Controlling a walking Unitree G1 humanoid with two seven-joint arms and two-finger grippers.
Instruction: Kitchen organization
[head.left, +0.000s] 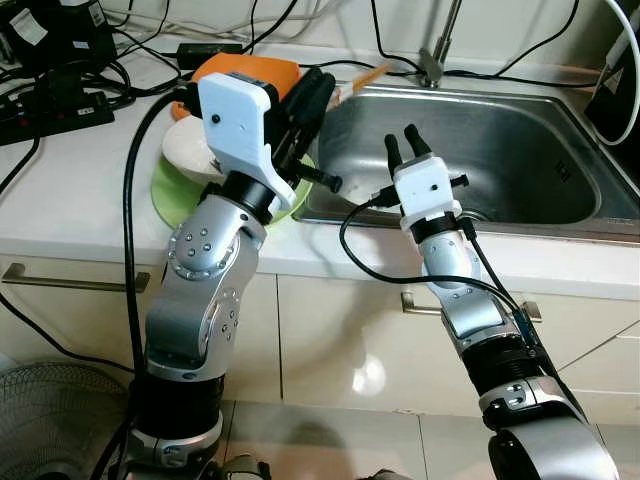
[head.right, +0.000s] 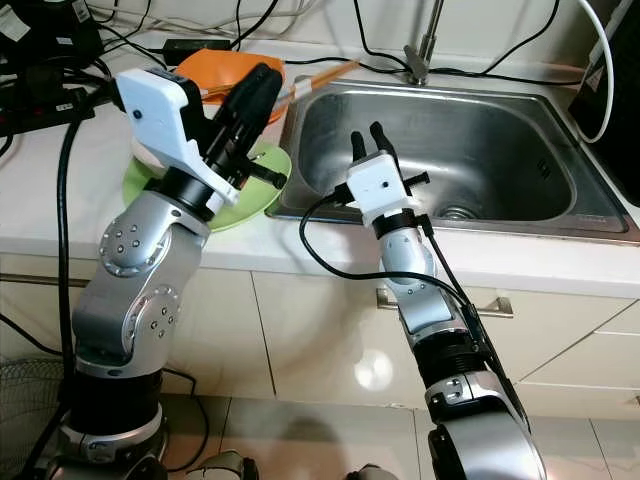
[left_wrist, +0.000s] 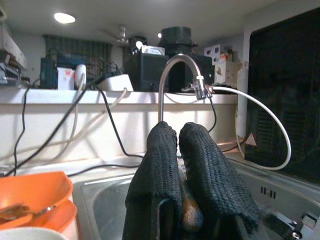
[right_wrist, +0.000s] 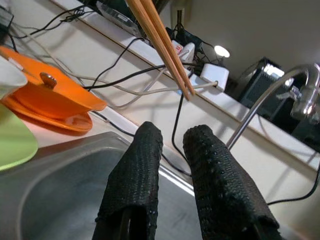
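Observation:
My left gripper is raised over the counter at the sink's left rim, above a stack of dishes. It is shut on a pair of wooden chopsticks, which stick out beyond its fingertips toward the faucet. The chopsticks also cross overhead in the right wrist view. The dishes are a green plate, a white bowl on it and an orange bowl behind. My right gripper is open and holds nothing. It points up over the front left part of the steel sink.
A faucet stands behind the sink. Black cables and a power strip clutter the counter's back left. Cabinet fronts with handles lie below the counter. A fan sits on the floor at the lower left.

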